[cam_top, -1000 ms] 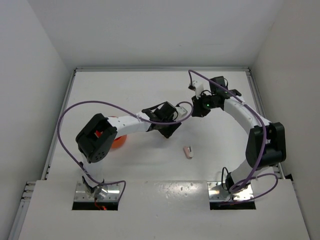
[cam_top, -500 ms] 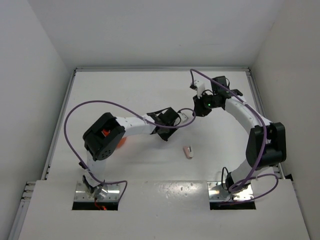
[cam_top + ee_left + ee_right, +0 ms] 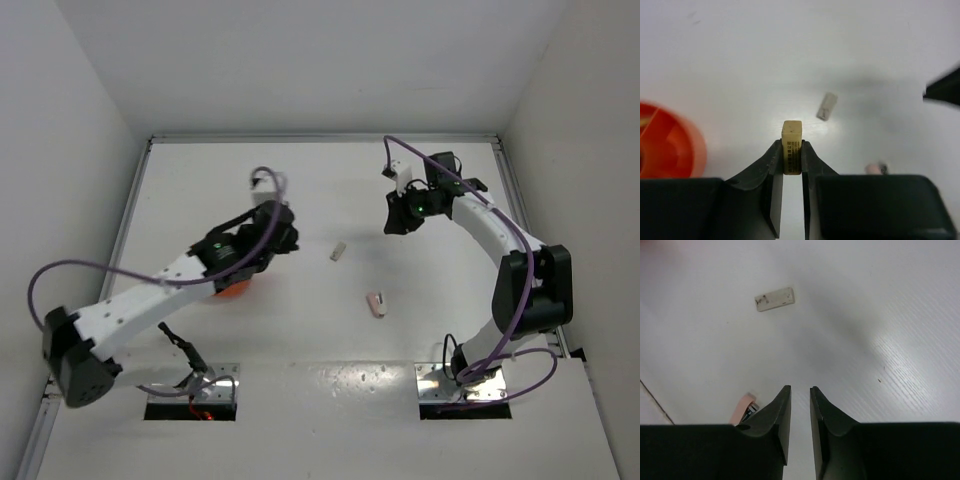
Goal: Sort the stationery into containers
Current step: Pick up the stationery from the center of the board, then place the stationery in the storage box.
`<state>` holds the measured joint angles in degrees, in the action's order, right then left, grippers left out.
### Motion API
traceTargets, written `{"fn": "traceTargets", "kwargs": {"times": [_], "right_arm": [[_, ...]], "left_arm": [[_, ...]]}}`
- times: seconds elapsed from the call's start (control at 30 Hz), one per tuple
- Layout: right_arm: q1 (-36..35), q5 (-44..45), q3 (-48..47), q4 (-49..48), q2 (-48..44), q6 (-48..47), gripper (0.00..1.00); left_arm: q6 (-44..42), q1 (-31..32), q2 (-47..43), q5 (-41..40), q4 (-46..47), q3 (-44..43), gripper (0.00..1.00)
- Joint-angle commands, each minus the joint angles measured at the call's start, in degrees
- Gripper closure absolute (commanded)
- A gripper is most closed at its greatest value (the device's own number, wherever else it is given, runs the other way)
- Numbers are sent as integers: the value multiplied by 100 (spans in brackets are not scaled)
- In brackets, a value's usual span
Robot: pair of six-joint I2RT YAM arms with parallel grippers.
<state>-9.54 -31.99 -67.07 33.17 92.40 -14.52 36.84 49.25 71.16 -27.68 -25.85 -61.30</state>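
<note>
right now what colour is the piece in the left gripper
Beige piece, clearest in left wrist view.

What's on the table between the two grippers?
One beige stub, lying loose roughly midway between left gripper and right gripper; clearest in the top view.

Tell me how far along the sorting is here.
Done: unclear, little of the orange bowl shows. In hand: the left tool grips a beige stub. Left: a pale stub and a pink piece lie on the table; the right tool is empty.
</note>
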Motion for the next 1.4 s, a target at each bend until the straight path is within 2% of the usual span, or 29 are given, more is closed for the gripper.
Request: {"fn": "traceTargets", "kwargs": {"times": [0.0,0.03,0.07,0.23,0.3,0.33,0.47,0.7,0.87,1.23,1.37], "right_arm": [[22,-273,-61,-65,-196,37,77],[22,-273,-61,-65,-196,37,77],[22,-325,-61,-65,-196,37,77],[22,-326,-122,-12,-249,90,77],[22,-326,-70,-12,-302,90,77],[22,-326,-70,-12,-354,90,77],[22,-326,-70,-12,-354,143,77],[22,-326,-70,-74,-354,143,77],[22,-326,-70,-74,-354,143,77],[22,-378,-17,-74,-407,143,76],[75,-378,-17,-74,-407,143,76]], "left_arm": [[2842,-223,-601,-1520,-2120,398,100],[3464,-223,-829,-1521,-2222,530,100],[3766,-223,-1327,-1469,-2223,836,100],[5268,-443,-2316,-1196,-2704,1225,100],[5508,-443,-2439,-1196,-2899,1225,100],[5701,-443,-2440,-1291,-3283,1225,100],[6824,-443,-2440,-1590,-4101,1085,100],[8468,-443,-2545,-1670,-4464,1559,100],[9059,-443,-2545,-1846,-4464,1752,100],[8805,-874,-2018,-2039,-3657,1753,100],[8525,-1093,-1834,-1978,-3252,1885,96]]}}
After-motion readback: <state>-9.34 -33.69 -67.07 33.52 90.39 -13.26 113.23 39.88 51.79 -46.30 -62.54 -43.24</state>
